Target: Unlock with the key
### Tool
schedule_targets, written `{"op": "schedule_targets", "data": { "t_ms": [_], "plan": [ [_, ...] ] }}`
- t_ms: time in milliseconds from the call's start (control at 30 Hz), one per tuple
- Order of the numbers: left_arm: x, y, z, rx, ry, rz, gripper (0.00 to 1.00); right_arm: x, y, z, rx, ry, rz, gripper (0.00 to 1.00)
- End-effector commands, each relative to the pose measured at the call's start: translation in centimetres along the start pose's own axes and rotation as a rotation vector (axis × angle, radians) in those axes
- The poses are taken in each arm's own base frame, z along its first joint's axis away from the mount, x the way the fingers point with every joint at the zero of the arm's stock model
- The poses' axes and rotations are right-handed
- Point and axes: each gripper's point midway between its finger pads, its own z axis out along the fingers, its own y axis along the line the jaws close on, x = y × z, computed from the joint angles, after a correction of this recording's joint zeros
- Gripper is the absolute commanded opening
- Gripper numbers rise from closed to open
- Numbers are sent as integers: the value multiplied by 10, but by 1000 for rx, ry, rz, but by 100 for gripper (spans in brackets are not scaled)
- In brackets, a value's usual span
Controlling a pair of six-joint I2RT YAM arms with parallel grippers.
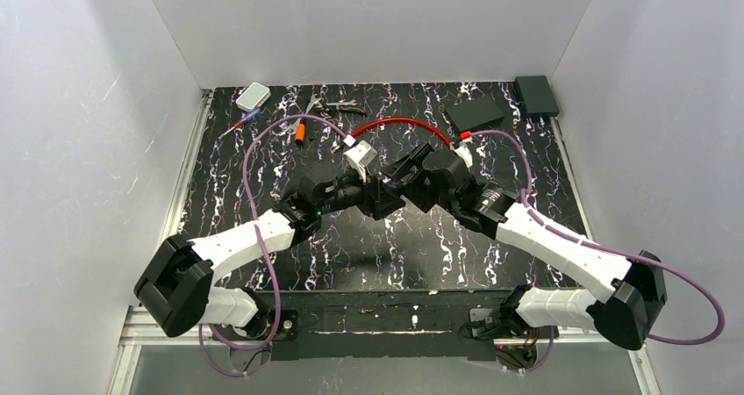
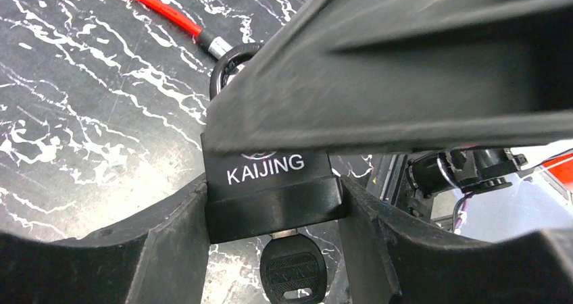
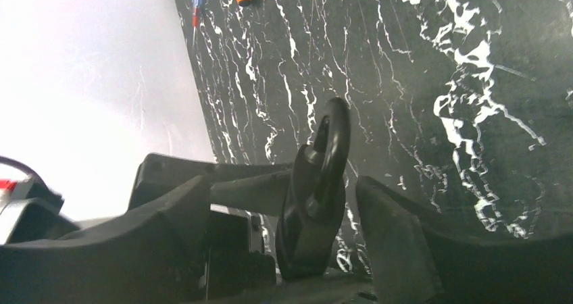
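One marbled counter (image 1: 219,184) carries the scene; at its middle the left arm (image 1: 241,244) and right arm (image 1: 561,241) meet. The left tool (image 2: 273,216) pinches the black padlock (image 2: 267,182) by its sides. The right tool (image 3: 290,209) is spread, fingers flanking that padlock with gaps. The key (image 2: 292,271) sits in the keyhole, its head untouched.

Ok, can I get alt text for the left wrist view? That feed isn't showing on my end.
A black padlock marked KAIJING sits clamped between the fingers of the left gripper, with a black-headed key in its underside. A red cable reaches its shackle over the marbled table; a large black part covers the upper right.
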Motion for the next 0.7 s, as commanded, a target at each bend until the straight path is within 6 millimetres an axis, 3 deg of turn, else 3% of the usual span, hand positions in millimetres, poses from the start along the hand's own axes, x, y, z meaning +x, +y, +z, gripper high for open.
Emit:
{"op": "schedule_targets", "data": {
  "t_ms": [0,133,200,433,533,667],
  "plan": [
    [-26,-5,-2,7,-77,75,0,-31,32,-25,-97,-125,7,93],
    [-29,-2,-5,-13,-91,105,0,-40,35,-34,-120,-163,-44,98],
    [-32,-1,-7,-25,-103,127,0,-37,41,-34,-144,-145,-116,98],
    [-43,9,-20,-129,-161,265,0,-12,22,-19,-103,-27,-246,98],
    [-47,12,-26,-183,-183,361,0,3,31,-17,-184,34,-232,95],
    [-54,17,-34,-245,-212,449,0,8,53,-20,-331,43,-201,90]
  ]
}}
